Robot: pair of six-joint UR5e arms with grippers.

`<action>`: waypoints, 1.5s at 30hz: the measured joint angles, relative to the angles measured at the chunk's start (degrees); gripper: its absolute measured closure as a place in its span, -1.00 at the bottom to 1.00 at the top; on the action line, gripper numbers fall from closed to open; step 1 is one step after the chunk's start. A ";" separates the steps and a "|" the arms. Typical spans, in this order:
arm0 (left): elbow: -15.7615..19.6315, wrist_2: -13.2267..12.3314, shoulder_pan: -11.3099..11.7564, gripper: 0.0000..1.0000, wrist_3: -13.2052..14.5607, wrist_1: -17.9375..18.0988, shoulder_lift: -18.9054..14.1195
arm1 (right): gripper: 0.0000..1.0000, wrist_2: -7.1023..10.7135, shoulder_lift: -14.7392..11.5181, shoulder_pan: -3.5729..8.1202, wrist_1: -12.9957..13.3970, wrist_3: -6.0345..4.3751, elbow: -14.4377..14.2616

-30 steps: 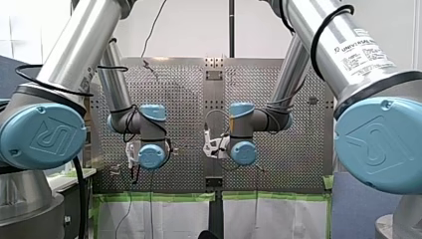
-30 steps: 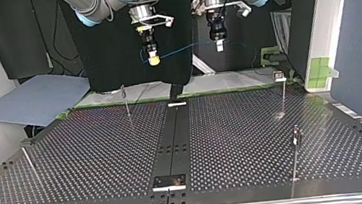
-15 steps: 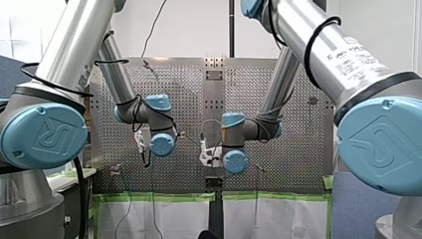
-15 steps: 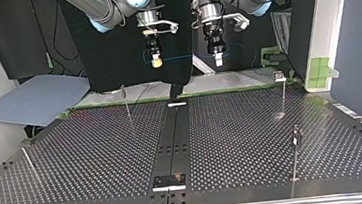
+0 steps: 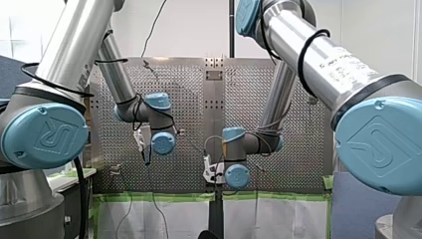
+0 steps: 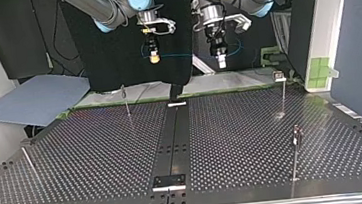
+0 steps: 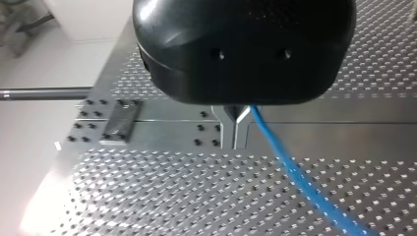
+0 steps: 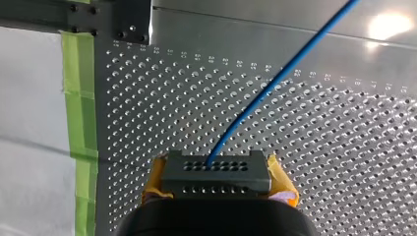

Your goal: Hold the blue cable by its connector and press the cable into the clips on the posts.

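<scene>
High over the table's far edge, the thin blue cable (image 6: 180, 56) spans the gap between both grippers. My right gripper (image 6: 153, 58), at the top view's left, has yellow pads shut on the cable's dark connector (image 8: 216, 170); the blue cable (image 8: 280, 78) leaves it ahead of the gripper. My left gripper (image 6: 220, 58), at that view's right, pinches the blue cable (image 7: 305, 189) between shut metal fingers (image 7: 229, 129). A clip-topped post (image 6: 282, 88) stands below my left gripper, another post (image 6: 125, 100) below my right. Neither touches the cable.
Two more thin posts rise from the perforated table (image 6: 98, 155): one at the top view's near right (image 6: 296, 152) and a leaning one at its near left (image 6: 29, 164). A dark rail (image 6: 173, 143) runs down the middle. Green tape (image 8: 81, 118) lines the plate's edge.
In the front view my right wrist has dropped lower and my left wrist has shifted right and up. In the top view my left gripper has come down slightly. Both grips are unchanged.
</scene>
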State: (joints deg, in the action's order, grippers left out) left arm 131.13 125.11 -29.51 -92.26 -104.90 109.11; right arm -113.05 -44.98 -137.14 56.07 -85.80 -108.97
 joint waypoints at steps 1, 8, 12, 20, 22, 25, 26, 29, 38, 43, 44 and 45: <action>0.08 0.03 0.07 1.00 -0.34 -0.16 -0.46 | 1.00 -0.03 -0.45 -0.02 -0.56 -0.58 0.11; 0.59 1.20 0.62 1.00 -2.76 -2.83 -3.79 | 1.00 1.68 -3.55 0.08 -3.21 -3.87 0.32; 0.67 2.17 0.83 1.00 -1.75 -4.99 -5.98 | 1.00 3.46 -5.41 0.28 -3.52 -5.58 0.64; 0.71 2.43 1.15 1.00 1.50 -6.73 -7.10 | 1.00 7.66 -9.62 0.50 -4.44 -6.33 1.21; 0.71 2.43 1.19 1.00 1.84 -6.41 -7.64 | 1.00 8.71 -10.67 0.56 -4.92 -6.34 1.37; 0.70 2.44 1.24 1.00 2.03 -7.06 -8.88 | 1.00 10.11 -12.19 0.58 -5.23 -6.29 1.63; 0.70 2.45 1.25 1.00 2.05 -7.36 -9.24 | 1.00 10.40 -12.63 0.59 -5.30 -6.28 1.74; 0.69 2.48 1.30 1.00 2.12 -8.65 -10.22 | 1.00 10.89 -14.18 0.60 -5.71 -6.27 2.30; 0.58 4.51 1.70 1.00 3.63 -11.99 -10.69 | 1.00 11.99 -18.84 0.65 -8.09 -6.54 4.78; 0.45 5.95 1.91 1.00 5.10 -12.83 -10.74 | 1.00 14.09 -21.43 0.68 -9.40 -6.65 6.04; 0.40 6.04 1.93 1.00 5.16 -12.97 -10.77 | 1.00 14.32 -21.86 0.68 -9.51 -6.66 6.22; 0.34 6.12 1.95 1.00 5.20 -13.10 -10.81 | 1.00 14.50 -22.27 0.68 -9.61 -6.66 6.40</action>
State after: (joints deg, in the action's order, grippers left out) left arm 131.47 131.23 -27.56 -87.06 -118.00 98.30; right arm -98.55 -67.25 -136.46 46.45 -92.46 -102.58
